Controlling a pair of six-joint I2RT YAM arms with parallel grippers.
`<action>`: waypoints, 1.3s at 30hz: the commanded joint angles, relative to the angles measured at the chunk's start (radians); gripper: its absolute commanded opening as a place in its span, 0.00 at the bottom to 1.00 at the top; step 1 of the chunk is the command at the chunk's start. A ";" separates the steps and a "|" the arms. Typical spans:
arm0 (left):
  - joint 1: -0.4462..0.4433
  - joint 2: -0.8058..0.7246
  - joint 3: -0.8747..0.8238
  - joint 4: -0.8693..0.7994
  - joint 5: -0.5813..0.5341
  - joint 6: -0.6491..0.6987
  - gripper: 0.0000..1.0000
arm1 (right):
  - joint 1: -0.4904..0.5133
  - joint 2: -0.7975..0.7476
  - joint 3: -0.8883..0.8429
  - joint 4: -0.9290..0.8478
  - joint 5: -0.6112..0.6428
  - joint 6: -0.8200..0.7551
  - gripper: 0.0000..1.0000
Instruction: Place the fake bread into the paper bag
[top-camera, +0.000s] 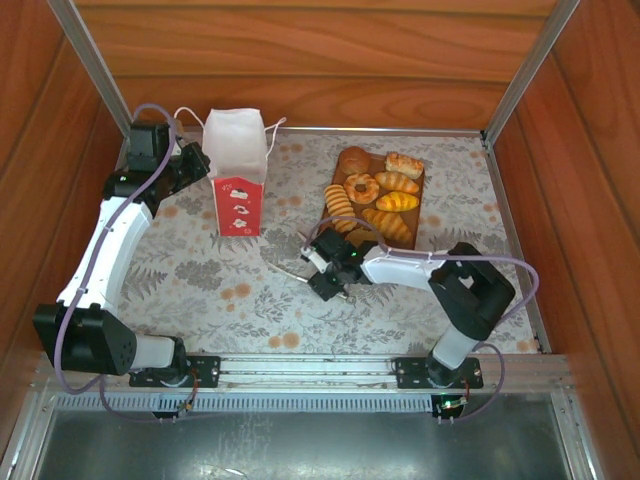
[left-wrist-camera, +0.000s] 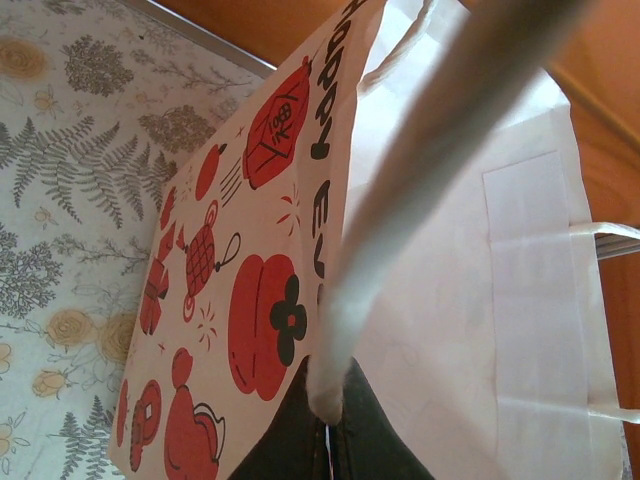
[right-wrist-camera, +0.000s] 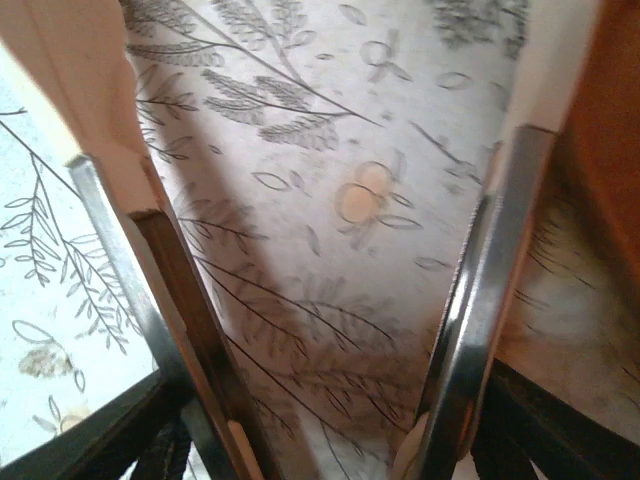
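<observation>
The paper bag (top-camera: 238, 170) stands upright at the back left, white with a red lower panel (left-wrist-camera: 230, 300). My left gripper (top-camera: 190, 160) is at its left side, shut (left-wrist-camera: 335, 435) on the bag's white string handle (left-wrist-camera: 420, 170). The fake bread lies on a brown board (top-camera: 415, 228) at the back right: a round bun (top-camera: 353, 160), a ring (top-camera: 361, 187), a ridged roll (top-camera: 340, 206) and several croissants (top-camera: 397, 201). My right gripper (top-camera: 322, 268) is low over the table just in front of the board. It is part open around a pair of tongs (right-wrist-camera: 480, 300), whose arms spread over bare cloth.
A floral tablecloth (top-camera: 230, 290) covers the table. Wooden walls (top-camera: 300, 50) and metal corner posts (top-camera: 520, 70) close in the back and sides. A metal rail (top-camera: 300, 372) with both arm bases runs along the near edge.
</observation>
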 joint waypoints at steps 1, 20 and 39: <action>-0.002 -0.029 0.008 0.011 -0.014 0.012 0.00 | -0.031 -0.089 0.004 -0.021 -0.067 0.024 0.69; 0.001 -0.039 0.012 0.011 -0.004 0.007 0.00 | -0.286 -0.396 0.179 -0.312 -0.250 0.197 0.61; -0.117 0.027 0.042 0.019 0.030 -0.054 0.00 | -0.439 -0.372 0.465 -0.767 -0.027 0.054 0.61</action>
